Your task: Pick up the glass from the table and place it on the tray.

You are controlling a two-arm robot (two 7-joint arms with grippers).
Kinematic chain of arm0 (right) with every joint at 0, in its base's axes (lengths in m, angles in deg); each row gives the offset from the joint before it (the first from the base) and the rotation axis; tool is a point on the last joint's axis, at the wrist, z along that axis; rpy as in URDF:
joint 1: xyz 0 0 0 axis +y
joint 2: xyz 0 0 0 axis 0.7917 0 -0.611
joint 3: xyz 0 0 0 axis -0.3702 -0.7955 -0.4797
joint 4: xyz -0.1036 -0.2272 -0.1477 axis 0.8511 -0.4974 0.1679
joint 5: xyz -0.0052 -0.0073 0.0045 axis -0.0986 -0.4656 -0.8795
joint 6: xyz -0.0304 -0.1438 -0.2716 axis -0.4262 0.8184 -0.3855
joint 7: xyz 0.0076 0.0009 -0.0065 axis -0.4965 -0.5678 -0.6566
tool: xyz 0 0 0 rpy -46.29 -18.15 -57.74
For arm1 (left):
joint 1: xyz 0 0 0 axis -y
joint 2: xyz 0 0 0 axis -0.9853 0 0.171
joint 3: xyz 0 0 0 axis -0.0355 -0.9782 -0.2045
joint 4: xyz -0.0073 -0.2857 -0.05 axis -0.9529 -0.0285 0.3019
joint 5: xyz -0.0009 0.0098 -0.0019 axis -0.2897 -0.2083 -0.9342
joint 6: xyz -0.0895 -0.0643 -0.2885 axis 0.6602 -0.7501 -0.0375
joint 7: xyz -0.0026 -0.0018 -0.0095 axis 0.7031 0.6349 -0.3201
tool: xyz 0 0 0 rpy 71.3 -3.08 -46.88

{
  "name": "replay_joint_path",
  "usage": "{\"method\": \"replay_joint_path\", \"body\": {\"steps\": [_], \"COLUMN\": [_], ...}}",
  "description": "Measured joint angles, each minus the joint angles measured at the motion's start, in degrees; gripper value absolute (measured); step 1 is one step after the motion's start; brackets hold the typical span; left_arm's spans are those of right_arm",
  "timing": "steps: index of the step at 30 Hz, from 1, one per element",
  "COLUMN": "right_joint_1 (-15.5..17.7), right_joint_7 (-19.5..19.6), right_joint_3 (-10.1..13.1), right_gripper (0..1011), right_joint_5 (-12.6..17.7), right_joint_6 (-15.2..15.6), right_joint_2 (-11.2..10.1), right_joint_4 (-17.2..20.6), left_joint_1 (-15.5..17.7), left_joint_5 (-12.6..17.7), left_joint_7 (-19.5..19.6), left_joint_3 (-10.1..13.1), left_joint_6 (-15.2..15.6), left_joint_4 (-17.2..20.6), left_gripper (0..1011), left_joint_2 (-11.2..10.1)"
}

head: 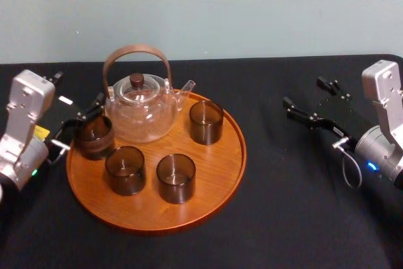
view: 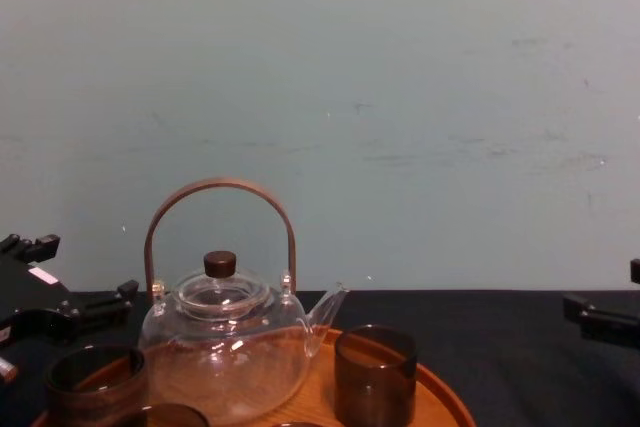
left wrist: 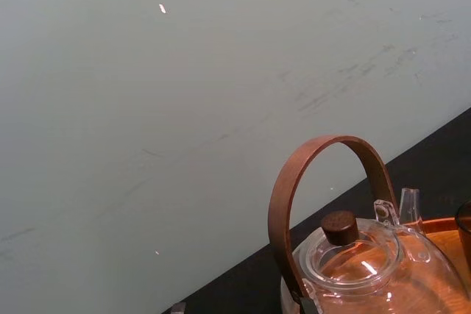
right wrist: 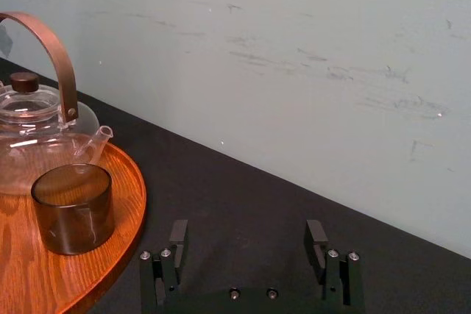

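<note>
— Any room at the edges?
— Bare black table (head: 283, 218) at lower right; the tray (head: 217, 184) sits centre-left.
— The glass?
— A smoky brown glass (head: 94, 137), upright inside the tray's left rim, beside the teapot (head: 141, 108).
— Grippers?
— The left gripper (head: 80, 122) is spread, flanking the glass. The right gripper (head: 303, 91) is spread too, at far right.

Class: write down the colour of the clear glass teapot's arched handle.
Copper-brown arched handle, clearest in the left wrist view.

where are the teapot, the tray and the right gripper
teapot (head: 140, 118): head view, on its clear glass body
tray (head: 217, 159): head view, on bare wood near its right rim
right gripper (right wrist: 247, 234): right wrist view, midway between its open fingertips
</note>
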Motion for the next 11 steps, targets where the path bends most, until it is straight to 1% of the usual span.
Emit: {"method": "replay_joint_path", "body": {"steps": [11], "right_joint_1": [0.0], "right_joint_7": [-0.1], "right_joint_3": [0.0], "right_gripper": [1002], "right_joint_5": [0.1], "right_joint_6": [-0.1], "right_joint_2": [-0.1], "right_joint_4": [0.1], "left_joint_1": [0.0], "left_joint_5": [0.0], "left_joint_7": [0.0], "left_joint_3": [0.0], "left_joint_6": [0.0], "left_joint_4": [0.0], "left_gripper": [1001], "left_joint_2": [0.0]}}
